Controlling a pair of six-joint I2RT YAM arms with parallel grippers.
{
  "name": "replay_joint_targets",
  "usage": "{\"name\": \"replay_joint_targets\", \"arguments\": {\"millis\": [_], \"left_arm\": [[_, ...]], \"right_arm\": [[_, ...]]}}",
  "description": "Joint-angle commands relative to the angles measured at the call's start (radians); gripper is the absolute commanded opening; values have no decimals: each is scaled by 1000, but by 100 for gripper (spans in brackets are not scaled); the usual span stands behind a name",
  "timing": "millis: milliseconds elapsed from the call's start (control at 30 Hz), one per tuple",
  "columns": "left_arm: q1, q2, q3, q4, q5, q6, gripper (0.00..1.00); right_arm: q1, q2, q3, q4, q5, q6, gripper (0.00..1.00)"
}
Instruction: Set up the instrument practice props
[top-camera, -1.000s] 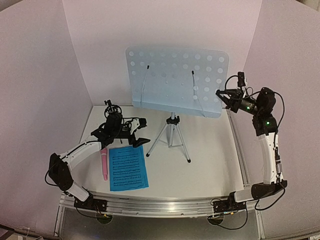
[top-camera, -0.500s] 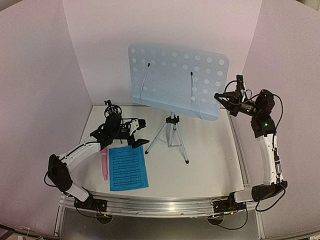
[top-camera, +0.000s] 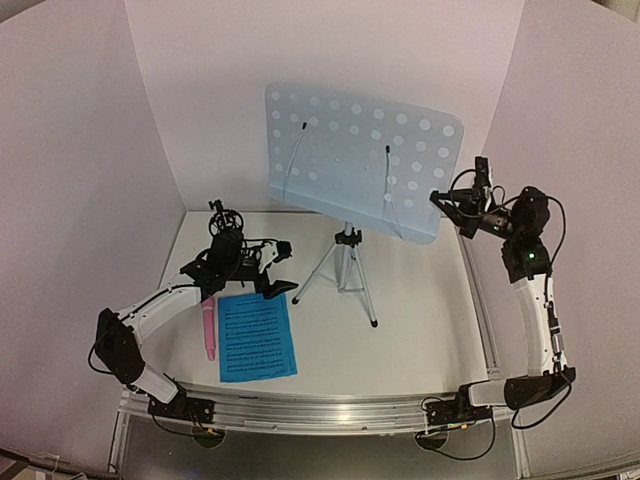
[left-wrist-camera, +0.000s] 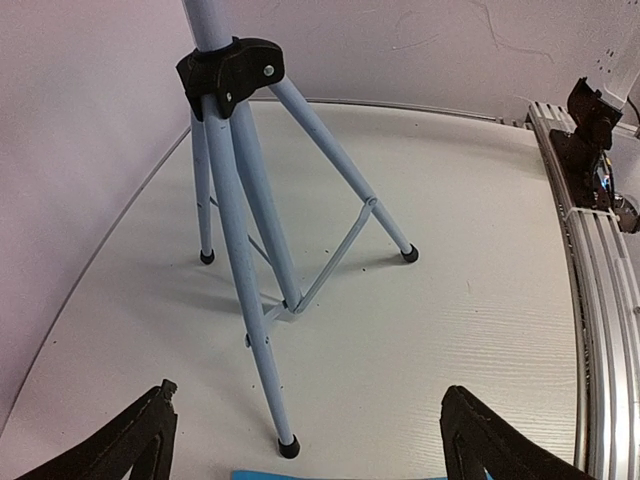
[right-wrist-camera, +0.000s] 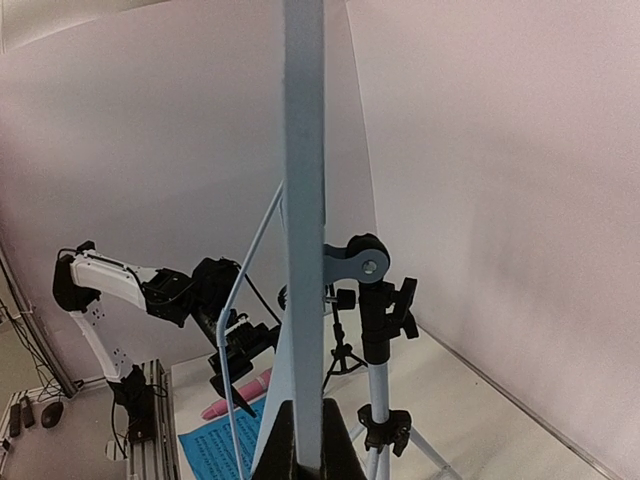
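Desk edge-on, pinched by right tool; left tool spread, empty; mic mount seemingly half-hidden.

Pale blue tripod legs on white table beyond wide-spread claw; perhaps a blue page edge.

- music-stand desk: thin perforated sheet, matt pale blue
- tripod legs: smooth painted metal tube
- hub: black plastic
- sheet-music pages: matt paper
- table: matt white, faintly speckled
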Motion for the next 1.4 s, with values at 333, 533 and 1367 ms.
{"name": "replay_joint_targets", "arguments": {"millis": [333, 533, 1367], "left_arm": [[6, -39, -26, 27, -3, 15, 91], [6, -45, -34, 24, -5, 4, 91], [49, -192, -18, -635, -205, 130, 96]], "right_arm": [[-6, 34, -79, -129, -35, 10, 0], [-6, 33, -83, -126, -33, 24, 0], [-8, -327, -260, -264, 545, 447, 79]]}}
